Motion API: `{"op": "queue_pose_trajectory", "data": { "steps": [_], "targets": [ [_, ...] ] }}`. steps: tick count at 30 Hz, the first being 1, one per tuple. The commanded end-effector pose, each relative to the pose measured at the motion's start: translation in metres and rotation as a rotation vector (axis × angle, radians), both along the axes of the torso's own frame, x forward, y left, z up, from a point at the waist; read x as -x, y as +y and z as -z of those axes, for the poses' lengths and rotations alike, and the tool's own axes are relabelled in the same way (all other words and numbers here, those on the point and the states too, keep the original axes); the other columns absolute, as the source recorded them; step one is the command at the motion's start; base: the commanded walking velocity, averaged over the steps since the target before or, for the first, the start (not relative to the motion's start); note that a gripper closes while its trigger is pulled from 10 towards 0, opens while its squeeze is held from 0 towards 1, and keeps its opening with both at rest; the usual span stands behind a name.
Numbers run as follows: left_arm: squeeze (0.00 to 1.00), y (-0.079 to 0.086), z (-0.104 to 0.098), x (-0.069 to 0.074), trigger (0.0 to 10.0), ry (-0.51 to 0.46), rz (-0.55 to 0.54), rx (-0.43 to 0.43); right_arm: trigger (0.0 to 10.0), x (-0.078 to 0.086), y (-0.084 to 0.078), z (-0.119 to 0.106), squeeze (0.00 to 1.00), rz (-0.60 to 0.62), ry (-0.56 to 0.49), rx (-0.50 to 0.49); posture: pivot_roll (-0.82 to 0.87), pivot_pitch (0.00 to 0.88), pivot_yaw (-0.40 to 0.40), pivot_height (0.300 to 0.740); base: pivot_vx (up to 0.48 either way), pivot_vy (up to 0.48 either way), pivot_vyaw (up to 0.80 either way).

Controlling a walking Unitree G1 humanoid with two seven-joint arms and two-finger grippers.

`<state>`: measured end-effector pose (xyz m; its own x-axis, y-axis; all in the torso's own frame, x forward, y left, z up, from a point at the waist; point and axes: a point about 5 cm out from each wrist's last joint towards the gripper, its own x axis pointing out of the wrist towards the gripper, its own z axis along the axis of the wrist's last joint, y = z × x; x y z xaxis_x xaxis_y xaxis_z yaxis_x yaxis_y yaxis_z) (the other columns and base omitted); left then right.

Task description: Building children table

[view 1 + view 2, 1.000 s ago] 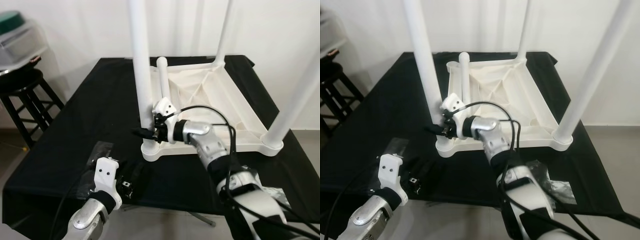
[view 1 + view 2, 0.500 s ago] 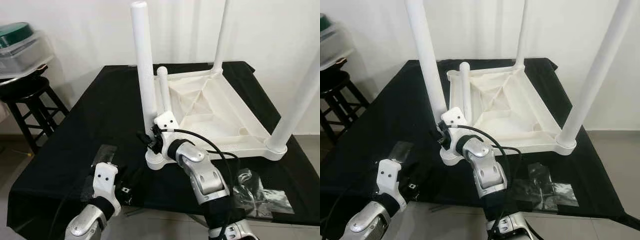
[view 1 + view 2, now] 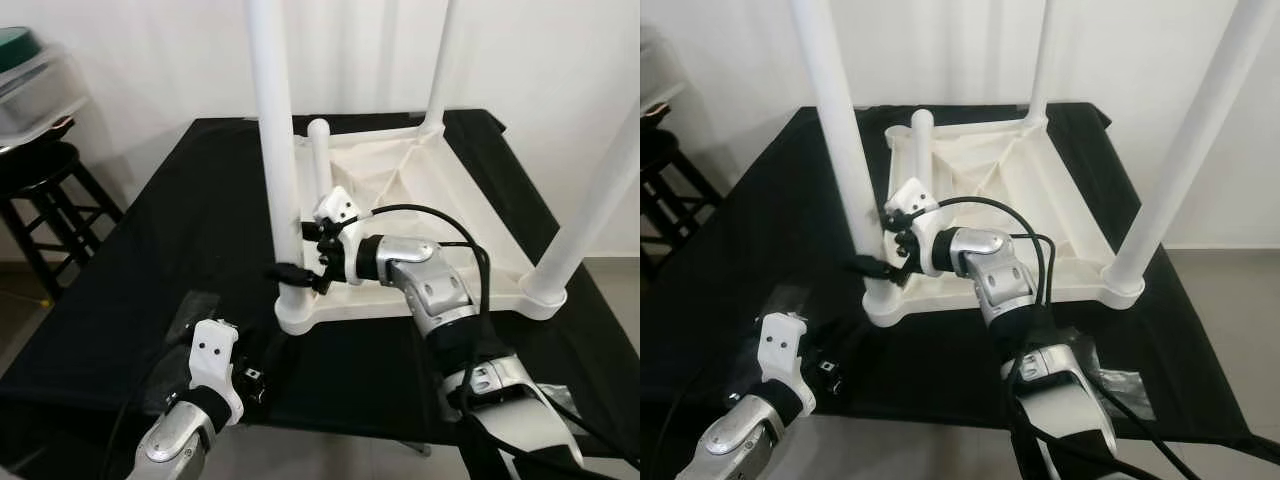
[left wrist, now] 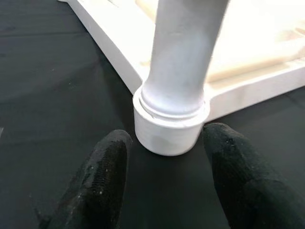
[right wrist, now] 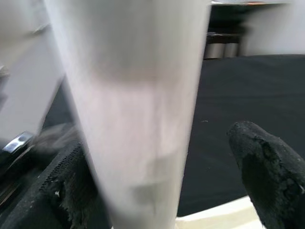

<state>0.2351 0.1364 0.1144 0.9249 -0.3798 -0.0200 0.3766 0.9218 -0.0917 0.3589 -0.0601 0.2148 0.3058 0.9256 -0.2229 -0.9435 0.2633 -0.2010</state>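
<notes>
Black-draped work surface (image 3: 180, 240) against a white wall, upturned white table (image 3: 420, 215) at centre frame.

The right gripper (image 3: 298, 272) straddles the near-left leg (image 3: 274, 150) low down, fingers spread either side, not visibly clamped. That leg stands upright in its corner socket (image 4: 167, 131), rising past the frame's top. The left gripper (image 4: 167, 183), lower left, hangs unclenched just short of the socket, so the right arm is nearer.

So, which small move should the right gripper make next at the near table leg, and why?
Probably close the right gripper on the near leg: its fingers are open on either side of the leg, which already stands in the corner socket.
</notes>
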Motion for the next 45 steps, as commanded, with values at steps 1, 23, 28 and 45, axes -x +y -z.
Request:
{"op": "queue_pose_trajectory", "data": {
  "steps": [1, 23, 28, 45],
  "targets": [
    [0.0, 0.004, 0.009, 0.002, 10.0, 0.031, -0.019, -0.012, 10.0, 0.001, 0.004, -0.002, 0.0, -0.147, -0.013, 0.047, 0.01, 0.048, 0.057, 0.74, 0.0, 0.0, 0.0],
    [0.0, 0.003, 0.01, 0.004, 10.0, 0.031, -0.017, -0.022, 0.0, 0.0, -0.011, 0.035, 0.0, -0.238, 0.118, 0.114, 0.02, 0.056, 0.056, 0.74, 0.0, 0.0, 0.0],
    [0.0, 0.004, 0.009, 0.005, 10.0, 0.027, -0.018, -0.019, 0.0, 0.007, -0.008, 0.073, 0.0, 0.115, 0.126, 0.06, 0.0, 0.077, 0.036, 0.74, 0.0, 0.0, 0.0],
    [0.0, 0.01, 0.005, -0.003, 10.0, 0.025, -0.065, -0.042, 10.0, 0.025, 0.012, 0.09, 0.0, 0.684, 0.113, -0.076, -0.03, 0.062, 0.046, 0.74, 0.0, 0.0, 0.0]
  ]
}}
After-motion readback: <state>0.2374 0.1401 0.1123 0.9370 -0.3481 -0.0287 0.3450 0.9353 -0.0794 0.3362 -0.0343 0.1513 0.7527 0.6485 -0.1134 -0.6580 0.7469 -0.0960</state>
